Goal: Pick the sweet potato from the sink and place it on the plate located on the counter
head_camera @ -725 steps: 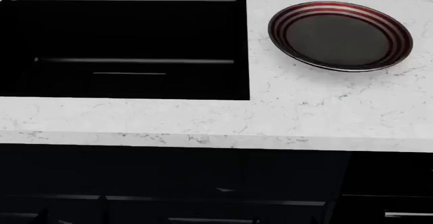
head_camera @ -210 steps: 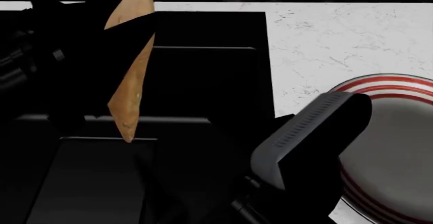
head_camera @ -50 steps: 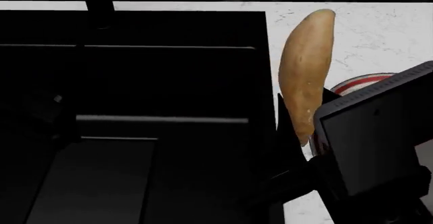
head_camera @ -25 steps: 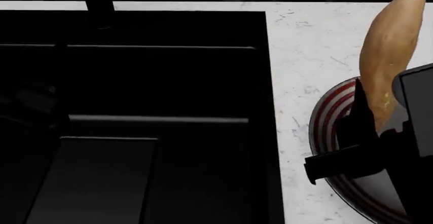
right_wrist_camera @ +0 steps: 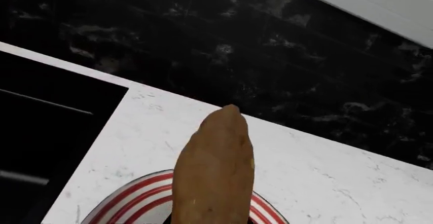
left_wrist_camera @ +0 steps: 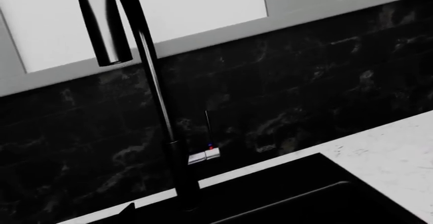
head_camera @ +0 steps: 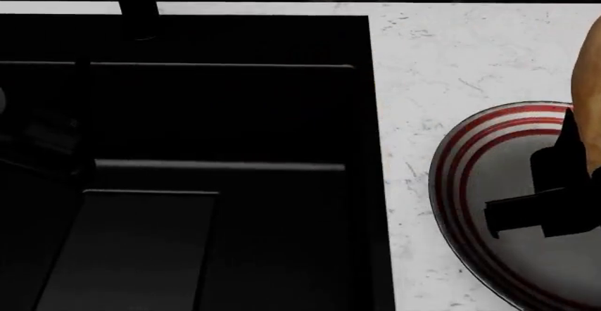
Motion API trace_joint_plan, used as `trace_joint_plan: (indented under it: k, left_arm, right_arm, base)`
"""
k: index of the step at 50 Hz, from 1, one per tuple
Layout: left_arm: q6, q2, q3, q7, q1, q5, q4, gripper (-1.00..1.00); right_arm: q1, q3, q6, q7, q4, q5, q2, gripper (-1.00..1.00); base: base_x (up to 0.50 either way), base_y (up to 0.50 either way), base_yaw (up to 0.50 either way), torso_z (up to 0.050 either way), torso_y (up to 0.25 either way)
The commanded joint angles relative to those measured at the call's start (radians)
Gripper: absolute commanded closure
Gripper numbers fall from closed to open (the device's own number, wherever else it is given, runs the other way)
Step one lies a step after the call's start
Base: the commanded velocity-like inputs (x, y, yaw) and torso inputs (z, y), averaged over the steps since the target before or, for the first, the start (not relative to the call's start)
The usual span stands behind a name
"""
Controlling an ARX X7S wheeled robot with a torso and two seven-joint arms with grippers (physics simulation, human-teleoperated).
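A: Start at the left. What's there?

B: One sink (head_camera: pixel 188 156), black and with nothing in it, and one tap (left_wrist_camera: pixel 152 97) behind it. The left gripper is only dimly visible, so I can't tell how its jaws stand.

A: And what's changed?

B: A second ago the potato (right_wrist_camera: pixel 215 173) hung over the left part of the plate. Now it has travelled right and sits above the plate (head_camera: pixel 469 177), nearly out of the head view.

A: Gripped?

B: I judge the right gripper (head_camera: pixel 554 191) is clamped on it; the potato stands upright, not resting on anything.

A: So what's left?

B: Lowering and release, probably. Count: one potato, one plate, one sink.
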Motion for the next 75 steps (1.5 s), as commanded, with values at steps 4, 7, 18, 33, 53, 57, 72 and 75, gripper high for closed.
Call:
trace_joint_plan:
  k: [4, 7, 18, 33, 53, 57, 72, 75]
  left_arm:
    - [0.007, -0.009, 0.008, -0.012, 0.006, -0.001, 0.001, -1.0]
    - [-0.001, -0.01, 0.018, -0.018, 0.007, -0.001, 0.002, -1.0]
    - [0.005, -0.011, 0.026, -0.02, 0.005, -0.001, -0.018, -1.0]
    - [-0.022, -0.004, 0.034, -0.045, -0.023, -0.02, -0.031, -1.0]
    - [-0.004, -0.016, 0.051, -0.044, -0.028, -0.015, -0.051, -1.0]
    - [-0.006, -0.016, 0.054, -0.047, -0.033, -0.019, -0.05, -1.0]
    - [-0.007, -0.021, 0.058, -0.055, -0.038, -0.031, -0.051, -1.0]
    - [0.0, -0.021, 0.068, -0.052, -0.038, -0.025, -0.057, -1.0]
  right_arm:
    - [-0.007, -0.027, -0.037, 0.0, 0.021, -0.061, 0.043, 1.0]
    - [0.002, -0.03, -0.032, 0.007, 0.029, -0.055, 0.051, 1.0]
    - [0.174, -0.171, 0.077, 0.061, 0.176, 0.015, 0.071, 1.0]
    - [0.424, -0.528, 0.083, 0.028, 0.421, 0.081, 0.131, 1.0]
    - [0.891, -1.074, 0.088, -0.058, 0.651, 0.205, 0.157, 1.0]
    - [0.986, -1.19, 0.087, -0.114, 0.675, 0.201, 0.163, 1.0]
    - [1.184, -1.516, 0.068, -0.303, 0.646, 0.181, 0.188, 1.0]
    - [1.186, -1.533, 0.063, -0.309, 0.646, 0.184, 0.186, 1.0]
  base:
    - [0.0, 0.0, 0.0, 0.005, 0.0]
    - [0.0, 0.0, 0.0, 0.0, 0.003]
    - [0.0, 0.0, 0.0, 0.0, 0.0]
    - [0.0, 0.0, 0.0, 0.0, 0.001]
    - [0.0, 0.0, 0.0, 0.0, 0.001]
    - [0.0, 0.0, 0.0, 0.0, 0.0]
    - [0.0, 0.0, 0.0, 0.0, 0.001]
    - [0.0, 0.0, 0.0, 0.0, 0.0]
